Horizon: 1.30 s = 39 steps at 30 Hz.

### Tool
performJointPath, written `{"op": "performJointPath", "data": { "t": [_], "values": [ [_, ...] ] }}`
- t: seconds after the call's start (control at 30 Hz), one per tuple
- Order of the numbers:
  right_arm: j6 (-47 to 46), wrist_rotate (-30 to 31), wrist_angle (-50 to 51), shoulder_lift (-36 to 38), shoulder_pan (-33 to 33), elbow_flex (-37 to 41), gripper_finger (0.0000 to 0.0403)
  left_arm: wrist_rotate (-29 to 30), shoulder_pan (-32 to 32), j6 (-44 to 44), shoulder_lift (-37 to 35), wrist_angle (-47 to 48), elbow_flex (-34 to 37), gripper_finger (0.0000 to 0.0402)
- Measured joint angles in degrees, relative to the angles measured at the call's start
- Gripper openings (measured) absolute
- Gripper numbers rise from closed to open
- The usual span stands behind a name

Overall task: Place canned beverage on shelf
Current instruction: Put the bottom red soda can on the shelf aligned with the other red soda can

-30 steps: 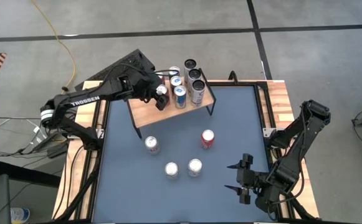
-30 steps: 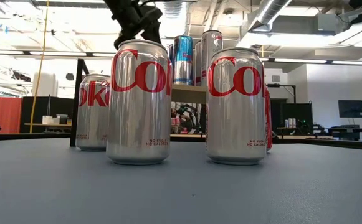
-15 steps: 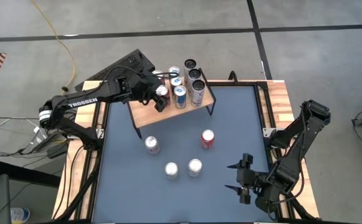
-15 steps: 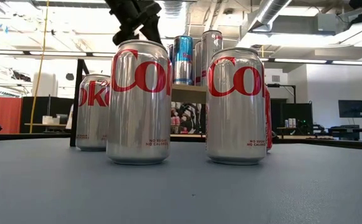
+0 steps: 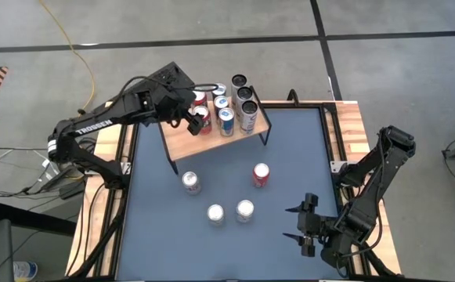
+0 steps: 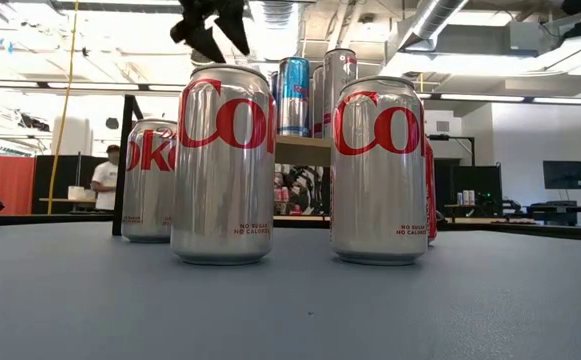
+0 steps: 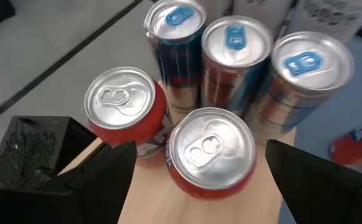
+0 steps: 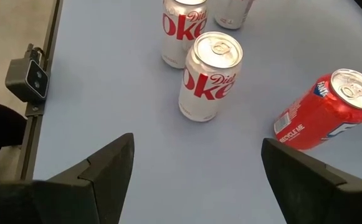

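Currently hovering over the shelf [image 5: 211, 133] at the table's [image 5: 290, 157] far edge: left gripper [image 5: 189, 117], fingers [image 7: 93, 186] spread wide, holding nothing, just above two red cans. Standing upright on the wooden board, touching or nearly so: red can [image 7: 209, 152] between the open fingers, second red can [image 7: 121, 109] just beside it. Sitting to the right of those in a tight cluster: three blue-and-silver slim cans [image 7: 233, 56]. Waiting on the blue mat, well apart from the shelf: three Diet Coke cans [image 5: 244, 210] and one red can standing nearer the right side [image 5: 261, 175]. Resting at the table's near right corner: right gripper [image 5: 304, 227], fingers wide apart, empty, pointing toward the silver cans. Showing in the low view: two Diet Coke cans close up, shelf and slim cans behind. Standing far back in the room: a person [image 6: 105, 180].
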<state>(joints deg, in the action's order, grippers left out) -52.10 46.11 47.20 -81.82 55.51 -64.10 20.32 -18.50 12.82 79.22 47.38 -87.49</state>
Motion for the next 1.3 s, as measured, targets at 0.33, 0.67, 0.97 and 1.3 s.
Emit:
{"op": "performJointPath", "data": {
  "t": [0.33, 0.67, 0.97, 1.3],
  "values": [
    [-1.68, -1.45, 0.55, 0.0, 0.05, 0.0, 0.033, 5.96, 11.72, 5.11, -2.18, 14.6, -3.59, 0.0326],
    [-1.59, -1.55, 0.84, 0.0, 0.35, 0.0, 0.033, 24.71, 26.84, 18.95, -9.43, 3.49, 18.48, 0.0178],
    [-1.71, -1.36, 0.81, 0.0, 0.31, 0.0, 0.033, 28.4, 24.95, 10.19, -8.77, -22.18, 31.61, 0.0009],
    [-1.88, -1.22, 0.68, 0.0, 0.28, 0.0, 0.033, 26.29, 17.73, 6.83, -8.84, -26.39, 32.35, 0.0]
  ]
}}
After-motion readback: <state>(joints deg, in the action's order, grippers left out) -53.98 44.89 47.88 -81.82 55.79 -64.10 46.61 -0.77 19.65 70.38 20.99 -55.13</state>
